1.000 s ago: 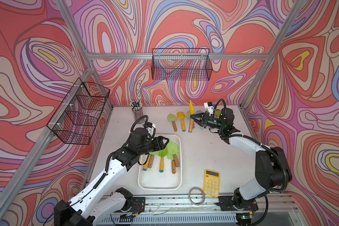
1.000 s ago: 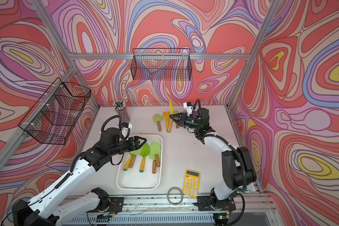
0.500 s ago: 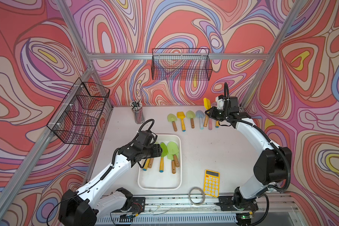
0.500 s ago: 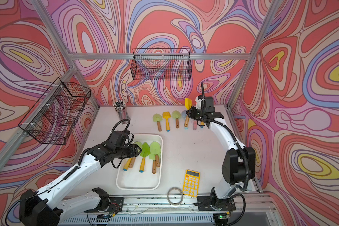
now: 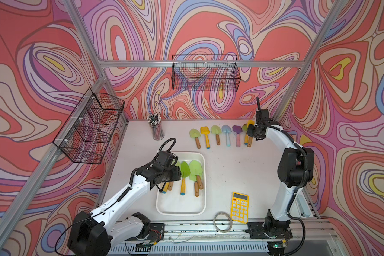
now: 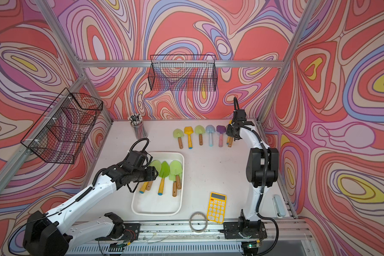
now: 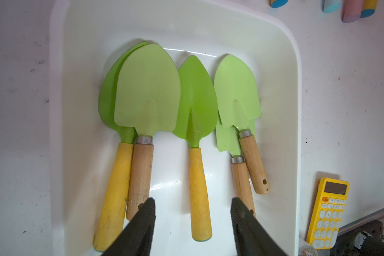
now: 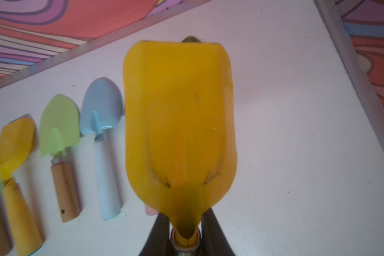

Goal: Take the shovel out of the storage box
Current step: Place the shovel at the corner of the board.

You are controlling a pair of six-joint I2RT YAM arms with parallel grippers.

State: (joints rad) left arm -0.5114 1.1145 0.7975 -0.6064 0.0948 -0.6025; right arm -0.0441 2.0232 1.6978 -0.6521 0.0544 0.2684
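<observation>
Here my left pincer hangs spread astride the yellow handle of the middle green shovel, which lies blade toward frame-top in the storage box at lower centre of a top view, wooden handles crowding both fingers; my right pincer, well apart, pinches a yellow scoop.

Storage box: white
Boxed shovels: green blades, yellow or wooden handles
1 o'clock shovel: yellow blade
Calculator: yellow
Walls: red, purple, cream swirls
Baskets: black mesh
</observation>
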